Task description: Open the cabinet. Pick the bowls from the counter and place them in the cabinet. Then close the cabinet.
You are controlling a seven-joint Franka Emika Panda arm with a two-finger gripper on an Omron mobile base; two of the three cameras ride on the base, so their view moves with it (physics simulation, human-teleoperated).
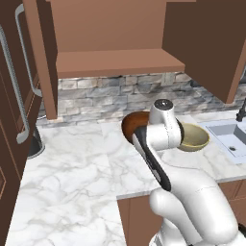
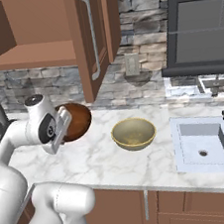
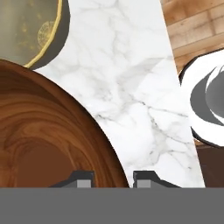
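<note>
Now wooden bowl rim between jaws

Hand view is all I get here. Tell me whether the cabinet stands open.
Observer: Yes. Both doors of the cabinet are swung wide, with its shelf showing.
Operator: Give me the beige bowl's place.
Observer: The beige bowl sits upright on the counter, between the wooden bowl and the sink.
Operator: Report the wooden bowl's attitude.
Observer: It is tilted up at the pincer, not lying flat.
</note>
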